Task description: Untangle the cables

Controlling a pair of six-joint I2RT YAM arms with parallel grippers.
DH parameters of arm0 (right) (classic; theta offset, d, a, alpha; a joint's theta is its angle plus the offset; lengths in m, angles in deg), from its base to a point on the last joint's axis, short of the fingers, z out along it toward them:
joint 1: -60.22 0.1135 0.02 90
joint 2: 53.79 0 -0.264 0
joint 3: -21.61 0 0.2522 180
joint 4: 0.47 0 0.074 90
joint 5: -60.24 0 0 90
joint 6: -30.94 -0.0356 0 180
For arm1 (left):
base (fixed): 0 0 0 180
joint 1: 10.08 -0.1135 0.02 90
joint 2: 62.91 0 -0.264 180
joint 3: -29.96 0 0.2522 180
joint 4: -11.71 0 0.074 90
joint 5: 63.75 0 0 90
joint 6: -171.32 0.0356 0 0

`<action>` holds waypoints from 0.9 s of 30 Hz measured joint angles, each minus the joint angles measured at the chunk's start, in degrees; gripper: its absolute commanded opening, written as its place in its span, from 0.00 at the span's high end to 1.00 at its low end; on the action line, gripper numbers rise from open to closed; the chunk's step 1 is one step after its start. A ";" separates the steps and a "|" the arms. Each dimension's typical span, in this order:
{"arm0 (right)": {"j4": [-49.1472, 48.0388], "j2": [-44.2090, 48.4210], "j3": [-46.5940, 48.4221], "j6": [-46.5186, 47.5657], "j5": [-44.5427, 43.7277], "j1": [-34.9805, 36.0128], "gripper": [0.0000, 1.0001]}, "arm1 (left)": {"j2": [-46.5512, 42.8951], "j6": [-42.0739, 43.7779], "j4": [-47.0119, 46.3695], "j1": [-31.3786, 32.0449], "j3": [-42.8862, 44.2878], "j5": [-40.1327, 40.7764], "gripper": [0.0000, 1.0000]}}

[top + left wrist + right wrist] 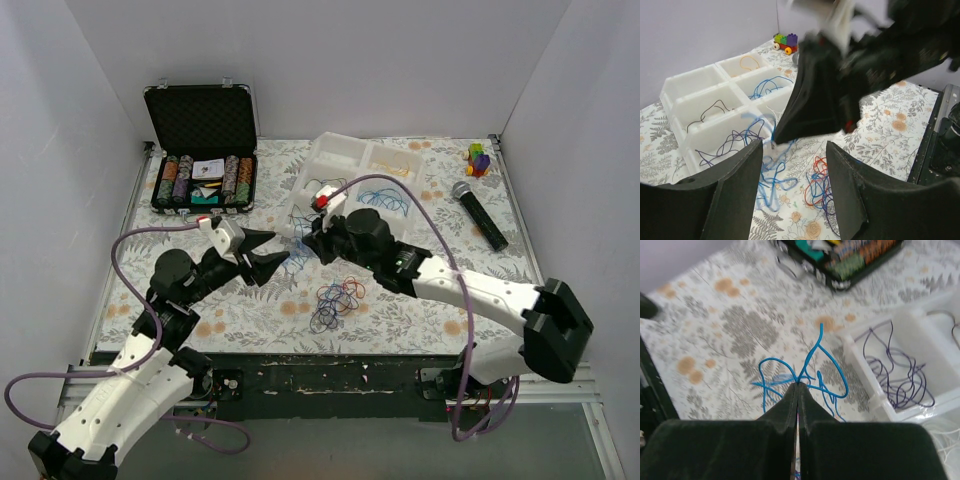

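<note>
Left gripper (794, 145) jaws parted; right gripper (798, 385) jaws pressed together, pinching blue cable (816, 346); both arms reaching inward, tips close

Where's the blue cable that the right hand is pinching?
The blue cable sits mid-table in the top view, between the left hand and right hand, just before the white tray's near-left corner.
</note>
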 measured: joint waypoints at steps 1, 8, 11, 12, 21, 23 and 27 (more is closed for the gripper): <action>-1.20 2.43 -0.20 -0.09 0.46 0.26 0.99 | -0.33 -0.28 0.02 0.00 -0.63 0.50 0.47; -4.02 12.26 -0.63 -0.44 1.64 0.35 0.99 | -0.31 -2.05 -0.02 0.00 -3.17 1.99 0.47; -3.39 13.66 -0.20 0.00 0.66 0.35 0.99 | -0.24 -2.75 -0.22 0.00 -3.17 1.84 0.47; -3.13 13.70 0.33 0.28 0.11 0.35 0.99 | -0.22 -2.93 -0.33 0.00 -3.17 1.77 0.47; 0.15 13.51 8.83 3.76 -4.48 0.33 0.99 | -0.15 -2.99 -0.44 -0.02 -3.17 0.63 0.43; 0.09 13.49 9.11 3.72 -4.42 0.33 0.99 | -0.13 -3.02 -0.70 0.00 -3.17 0.55 0.41; 0.31 13.11 9.11 3.30 -4.33 0.33 0.99 | 0.28 -3.06 -2.60 0.00 -3.17 0.96 0.39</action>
